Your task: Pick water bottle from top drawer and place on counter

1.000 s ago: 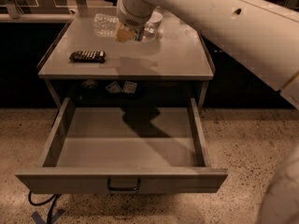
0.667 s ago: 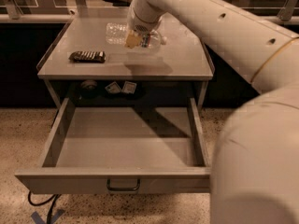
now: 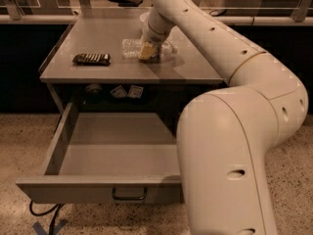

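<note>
The clear ribbed plastic water bottle (image 3: 129,48) lies on its side at the near middle of the flat grey metal counter (image 3: 98,37). The gripper (image 3: 148,53) sits upon it; whether clenched or released, I cannot tell.

Single view, set high on the near side, close in. It faces down and away across the wide shallow grey metal drawer (image 3: 73,192) to the flat grey metal tabletop (image 3: 107,33). The white robot arm (image 3: 230,146) fills the near right. The gripper (image 3: 148,52) is mid-tabletop.

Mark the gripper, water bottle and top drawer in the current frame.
gripper (image 3: 147,53): camera view, its tip, low over the counter's (image 3: 98,38) near middle.
water bottle (image 3: 130,48): camera view, clear body left of the gripper.
top drawer (image 3: 73,191): camera view, front panel left of the handle.
</note>
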